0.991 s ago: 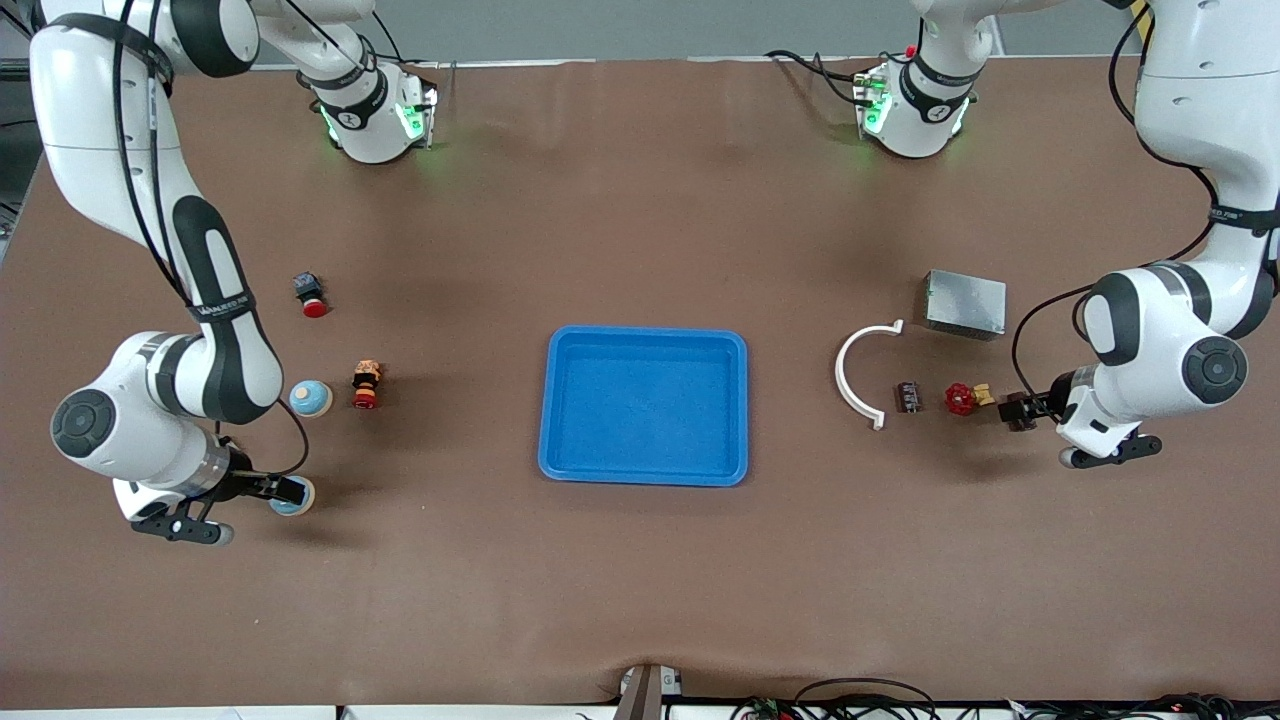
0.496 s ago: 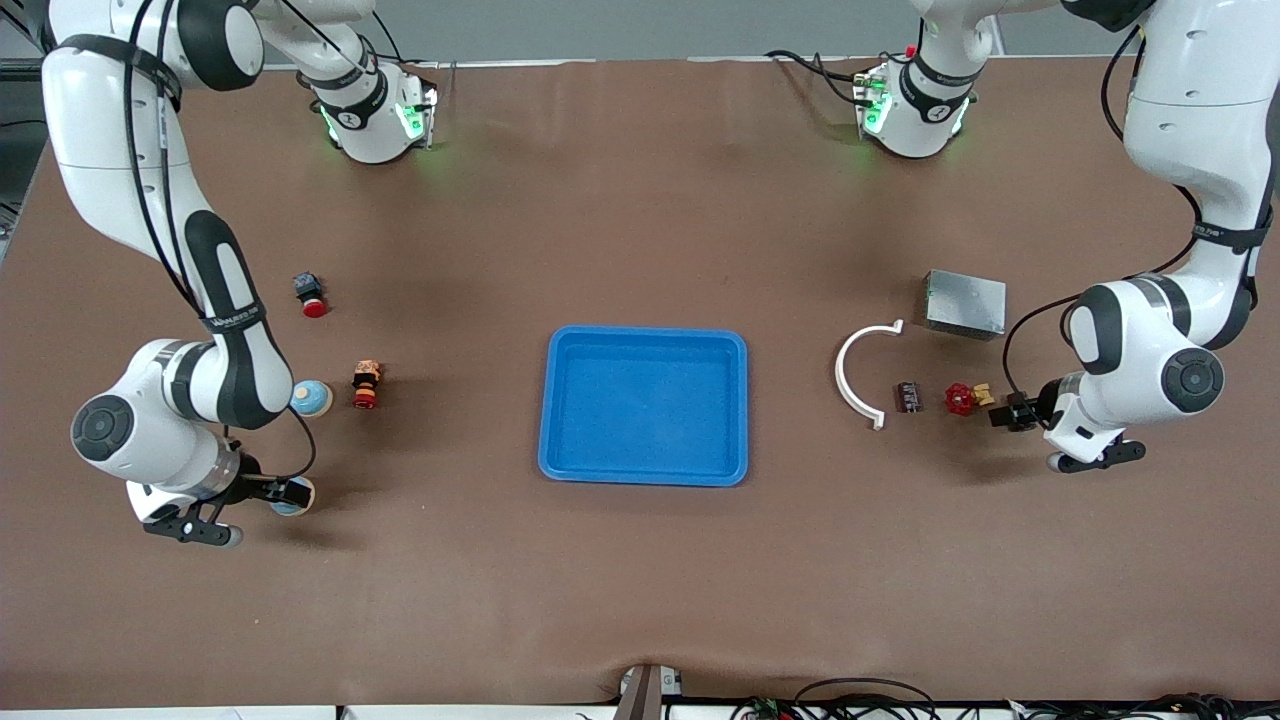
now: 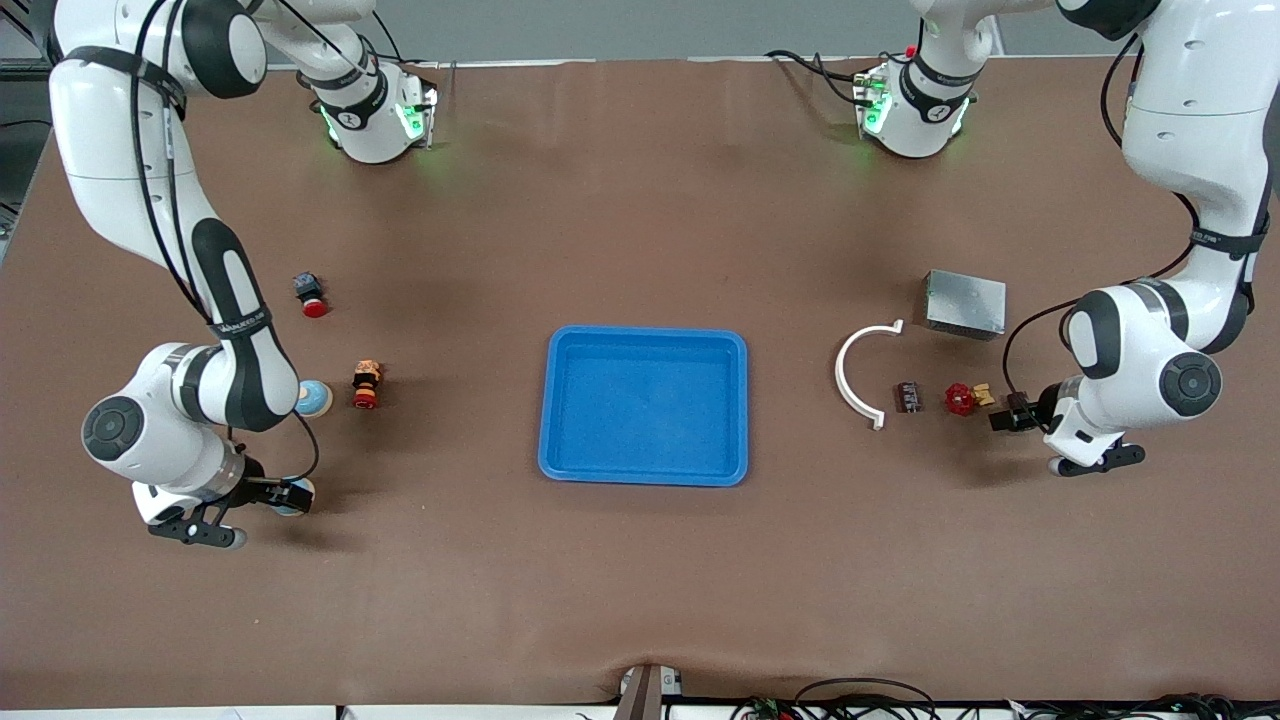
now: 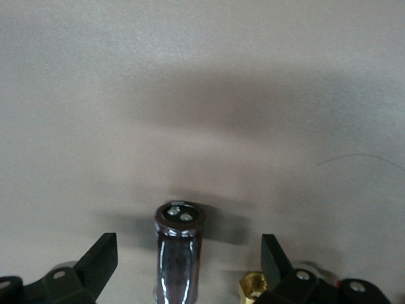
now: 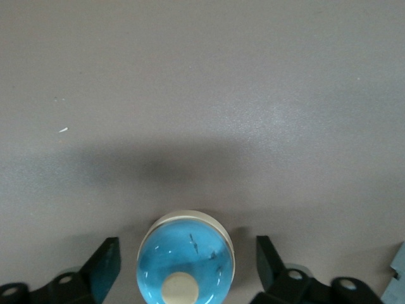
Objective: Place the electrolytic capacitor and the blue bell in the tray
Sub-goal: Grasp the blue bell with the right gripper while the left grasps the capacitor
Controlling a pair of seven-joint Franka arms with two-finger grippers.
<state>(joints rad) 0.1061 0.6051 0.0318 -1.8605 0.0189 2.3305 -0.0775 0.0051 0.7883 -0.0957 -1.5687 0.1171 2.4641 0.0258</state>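
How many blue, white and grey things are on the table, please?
Blue: 3 (tray, bell, second bell)
White: 1 (curved piece)
Grey: 1 (metal box)
Total: 5

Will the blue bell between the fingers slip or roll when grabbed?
Maybe slip: the blue bell looks glossy and domed, so the open right gripper around it could slide off. Its wide rim sits flat, so rolling seems unlikely.
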